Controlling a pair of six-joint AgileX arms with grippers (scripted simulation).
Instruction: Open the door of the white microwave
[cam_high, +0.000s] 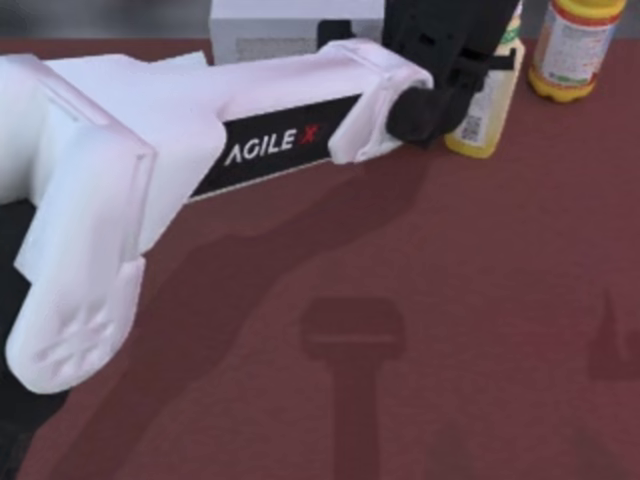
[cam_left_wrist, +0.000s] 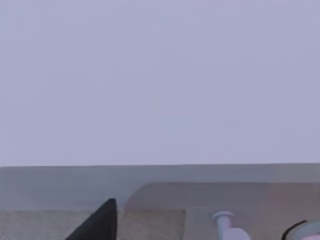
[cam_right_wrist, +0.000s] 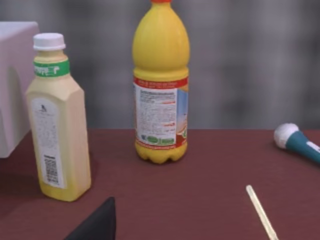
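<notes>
Rendered sim bench setup, not a real room. Dark red counter (cam_high: 450, 300), flat shading, blurred grey backdrop w/ no walls or furniture visible. White AgileX arm (cam_high: 200, 150) reaches across. Props are kitchen-type: white microwave (cam_high: 290, 30), pale yellow bottle (cam_right_wrist: 57, 125), orange-yellow bottle (cam_right_wrist: 161, 85), teal microphone (cam_right_wrist: 297, 142), thin stick (cam_right_wrist: 261, 211).

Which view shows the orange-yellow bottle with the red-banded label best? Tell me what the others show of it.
The right wrist view: the orange-yellow bottle stands nearly whole, label facing the camera, only its cap cut off. The top view catches part of it at the far edge. The left wrist view shows none.
</notes>
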